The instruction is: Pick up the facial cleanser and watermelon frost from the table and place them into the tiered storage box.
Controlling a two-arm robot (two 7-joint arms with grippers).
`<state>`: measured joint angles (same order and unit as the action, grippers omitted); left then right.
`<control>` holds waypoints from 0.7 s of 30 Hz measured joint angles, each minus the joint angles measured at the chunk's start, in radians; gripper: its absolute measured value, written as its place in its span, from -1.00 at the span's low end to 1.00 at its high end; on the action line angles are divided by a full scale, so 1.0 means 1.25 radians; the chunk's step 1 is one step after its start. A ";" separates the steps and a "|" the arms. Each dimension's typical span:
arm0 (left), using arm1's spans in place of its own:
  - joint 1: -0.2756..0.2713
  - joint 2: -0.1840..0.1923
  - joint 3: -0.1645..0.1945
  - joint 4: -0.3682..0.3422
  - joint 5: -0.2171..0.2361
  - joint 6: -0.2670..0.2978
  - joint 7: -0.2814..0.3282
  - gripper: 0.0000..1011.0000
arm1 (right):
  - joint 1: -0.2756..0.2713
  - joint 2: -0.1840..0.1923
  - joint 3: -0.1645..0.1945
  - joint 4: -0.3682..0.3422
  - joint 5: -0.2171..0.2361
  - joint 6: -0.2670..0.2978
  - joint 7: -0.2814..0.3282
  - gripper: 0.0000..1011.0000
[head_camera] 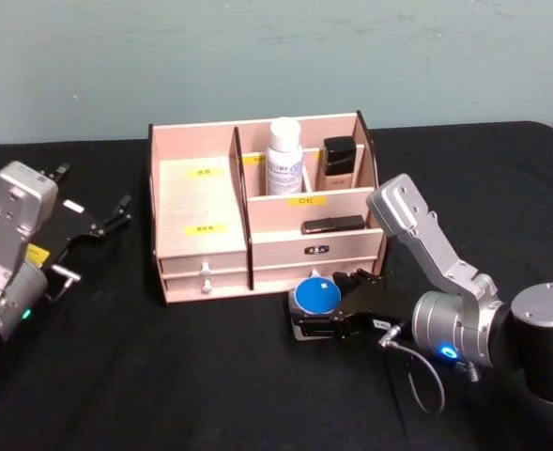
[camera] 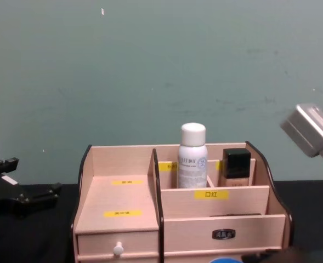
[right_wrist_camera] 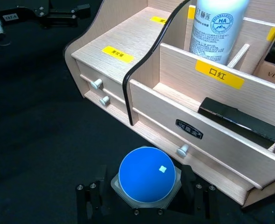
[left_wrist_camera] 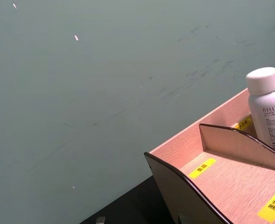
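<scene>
Right pincer [head_camera: 321, 308] is open around the watermelon frost [right_wrist_camera: 146, 173], a round blue-capped pot, by the tiered storage box [head_camera: 196, 202]

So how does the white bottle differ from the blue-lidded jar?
The white bottle is tall and slim; the jar is low and squat. The bottle has a white cap, the jar a blue lid. The bottle stands in a back compartment of the box; the jar is outside, before the drawers, between the fingers of the right gripper. Both are upright with round tops. The left gripper sits parked left of the box.
</scene>
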<state>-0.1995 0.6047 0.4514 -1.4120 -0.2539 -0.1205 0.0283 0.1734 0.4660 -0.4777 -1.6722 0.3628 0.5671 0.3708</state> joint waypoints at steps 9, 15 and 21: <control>0.000 0.000 0.000 0.000 0.000 0.000 0.000 1.00 | 0.009 -0.005 -0.009 0.013 -0.003 -0.004 0.003 0.98; 0.000 0.000 0.000 0.000 0.000 0.000 0.000 1.00 | 0.013 -0.005 -0.011 0.015 -0.008 -0.004 0.002 0.98; 0.000 0.000 0.000 0.000 0.000 0.000 0.000 1.00 | 0.012 -0.004 -0.011 0.014 -0.008 -0.004 0.002 0.96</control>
<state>-0.1995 0.6047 0.4514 -1.4120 -0.2539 -0.1205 0.0283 0.1880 0.4605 -0.4912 -1.6543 0.3534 0.5623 0.3732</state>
